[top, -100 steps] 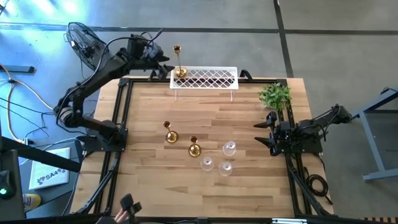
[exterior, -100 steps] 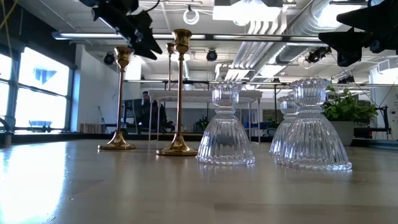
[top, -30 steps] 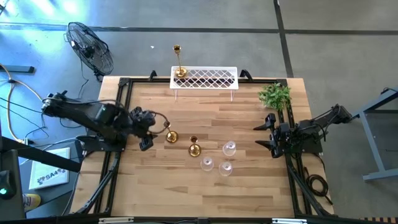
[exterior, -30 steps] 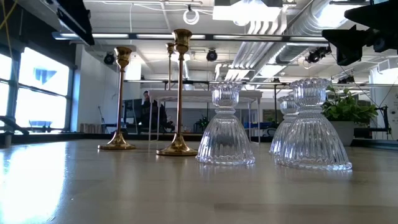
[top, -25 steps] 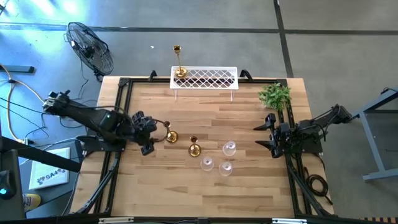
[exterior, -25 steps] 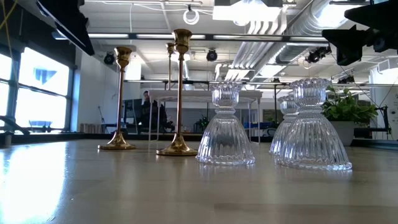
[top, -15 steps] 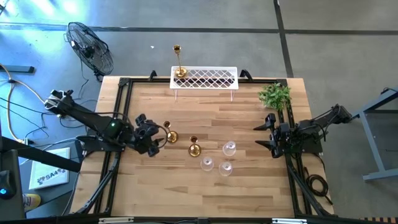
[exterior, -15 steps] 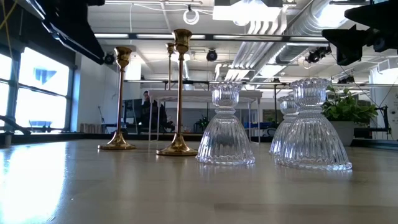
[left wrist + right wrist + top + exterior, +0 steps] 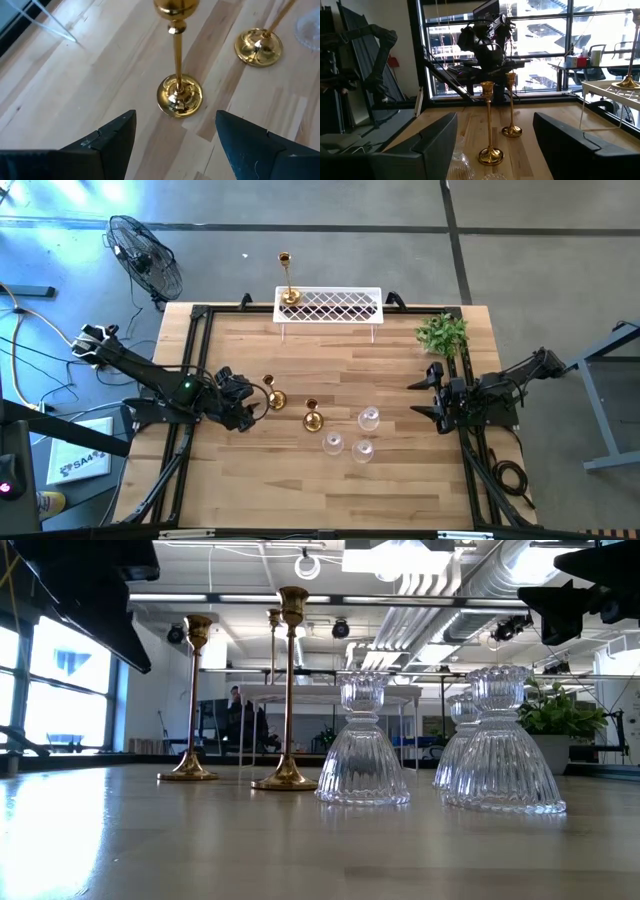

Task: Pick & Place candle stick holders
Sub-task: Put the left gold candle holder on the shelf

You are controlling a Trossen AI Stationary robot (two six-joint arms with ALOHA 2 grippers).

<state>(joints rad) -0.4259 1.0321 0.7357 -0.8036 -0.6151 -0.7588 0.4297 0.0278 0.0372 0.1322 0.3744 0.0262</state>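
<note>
The light wooden counter (image 9: pixel 330 470) carries, at 12 o'clock on its far edge, a white lattice rack (image 9: pixel 330 306) with one slim gold candle stick holder (image 9: pixel 288 280) standing on its 9 o'clock end; judged from this, one placement is done. Five holders remain: two more gold ones, the nearer-left gold holder (image 9: pixel 271 392) and the central gold holder (image 9: pixel 312 415), and three clear glass stemmed holders (image 9: pixel 351 432) clustered toward 5 o'clock of centre. A small green plant (image 9: pixel 442 333) sits at 2 o'clock.

The left gripper (image 9: pixel 243 398) hovers at 9 o'clock of the nearer-left gold holder, jaws spread wide and not touching it. The right gripper (image 9: pixel 428 395) waits at the counter's 3 o'clock edge, jaws likewise spread.

Only the left wrist view shows the stem (image 9: pixel 177 57) centred ahead of the open jaws. Only the low view reveals the ribbed bell bases of the glass holders.
</note>
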